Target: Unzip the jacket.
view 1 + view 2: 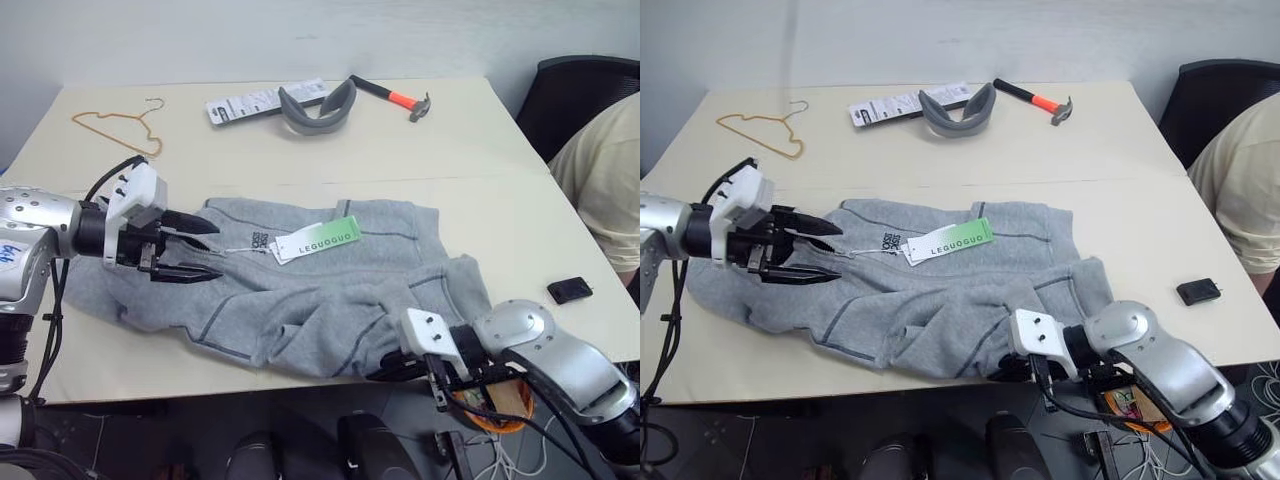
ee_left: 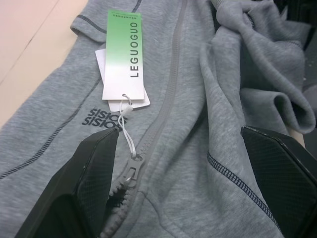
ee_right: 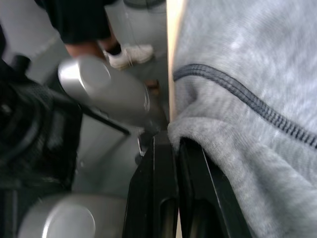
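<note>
One green LEGUOGUO tag tops the jacket; left claw released, right claw clenched on its hem

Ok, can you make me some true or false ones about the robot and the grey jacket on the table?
1. The left pincer is open, over the jacket. True.
2. The hammer lies on top of the jacket. False: it lies at the far side of the table, apart from the jacket.
3. A green and white tag hangs by a string from the zip pull. True.
4. The right pincer is wide open. False: it is shut, at the jacket's near edge by the table's edge.
5. The wire hanger is holding the jacket up. False: the hanger lies bare on the table, and the jacket lies rumpled.
</note>
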